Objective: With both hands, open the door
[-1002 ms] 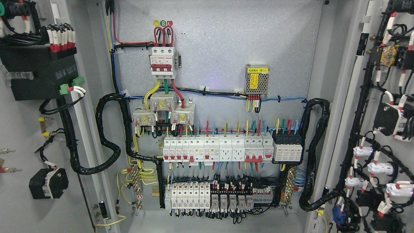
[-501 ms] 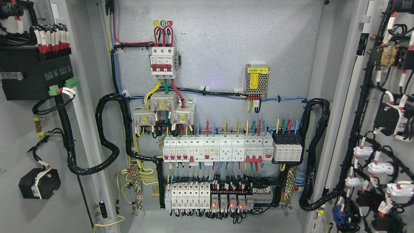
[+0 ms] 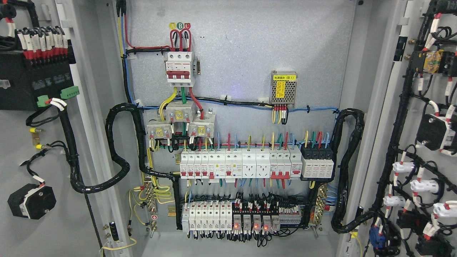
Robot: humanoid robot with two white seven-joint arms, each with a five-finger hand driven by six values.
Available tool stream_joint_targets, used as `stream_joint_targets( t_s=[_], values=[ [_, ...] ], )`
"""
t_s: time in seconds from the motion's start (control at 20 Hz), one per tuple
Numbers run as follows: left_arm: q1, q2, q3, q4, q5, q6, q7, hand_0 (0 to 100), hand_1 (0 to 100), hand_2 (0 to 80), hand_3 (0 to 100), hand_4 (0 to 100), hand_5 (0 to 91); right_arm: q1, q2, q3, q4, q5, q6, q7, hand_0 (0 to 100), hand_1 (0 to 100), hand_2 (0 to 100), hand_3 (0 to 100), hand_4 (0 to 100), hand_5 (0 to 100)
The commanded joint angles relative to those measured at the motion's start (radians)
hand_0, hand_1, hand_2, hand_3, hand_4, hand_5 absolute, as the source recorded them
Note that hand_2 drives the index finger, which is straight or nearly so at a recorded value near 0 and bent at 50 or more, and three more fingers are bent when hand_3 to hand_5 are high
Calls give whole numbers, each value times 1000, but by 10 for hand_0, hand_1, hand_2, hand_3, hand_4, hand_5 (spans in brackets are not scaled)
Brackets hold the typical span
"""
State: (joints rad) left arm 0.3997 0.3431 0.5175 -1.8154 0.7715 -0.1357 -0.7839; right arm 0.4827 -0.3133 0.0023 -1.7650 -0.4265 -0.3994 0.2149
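Grey sheet-metal made up both doors, and both stood swung wide: the left door (image 3: 21,228) filled the picture's left edge and the right door (image 3: 417,117) its right edge, each showing its inner face hung with black parts and bundled wires. Neither of my hands showed anywhere in the head view, so I could not tell whether they were released, clenched or holding a door edge. Judging from how the leaves lay, the opening was all but done; to finish it well I thought the two leaves should be eased outward evenly and slowly, so the black wire loom (image 3: 117,150) looping from the left door to the cabinet, and its twin loom (image 3: 348,164) on the right, were not pulled tight. Between the doors the back panel (image 3: 250,53) lay fully in sight, with a red-handled main breaker (image 3: 180,69) up top, a row of white breakers (image 3: 239,164) across the middle, and small relays (image 3: 250,223) below showing red lights.
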Motion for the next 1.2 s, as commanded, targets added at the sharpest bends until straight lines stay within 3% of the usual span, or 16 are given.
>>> stream_joint_targets(
  t_s=[0.0, 0.35, 0.45, 0.55, 0.75, 1.15],
  values=[
    [-76, 57, 115, 165, 35, 27, -31, 295, 0, 28, 28, 37, 0, 7, -65, -33, 6, -17, -1, -6, 218, 0, 0, 0, 0, 0],
    [-84, 112, 151, 228, 69, 28, -43, 295, 0, 28, 28, 37, 0, 10, -116, -36, 7, -18, -7, -6, 218, 0, 0, 0, 0, 0],
    [-91, 143, 151, 272, 109, 28, -57, 295, 0, 28, 28, 37, 0, 14, -133, -36, 7, -18, -19, -6, 218, 0, 0, 0, 0, 0],
    [-108, 183, 148, 320, 140, 28, -69, 295, 0, 28, 28, 37, 0, 17, -133, -39, 7, -38, -24, -6, 218, 0, 0, 0, 0, 0],
    [-145, 191, 133, 370, 141, 28, -80, 296, 0, 28, 28, 36, 0, 17, -135, -71, 38, -49, -24, -5, 218, 0, 0, 0, 0, 0],
    [-225, 244, 82, 456, 141, 28, -80, 296, 0, 28, 28, 37, 0, 16, -135, -76, 62, -87, -22, -5, 218, 0, 0, 0, 0, 0]
  ],
)
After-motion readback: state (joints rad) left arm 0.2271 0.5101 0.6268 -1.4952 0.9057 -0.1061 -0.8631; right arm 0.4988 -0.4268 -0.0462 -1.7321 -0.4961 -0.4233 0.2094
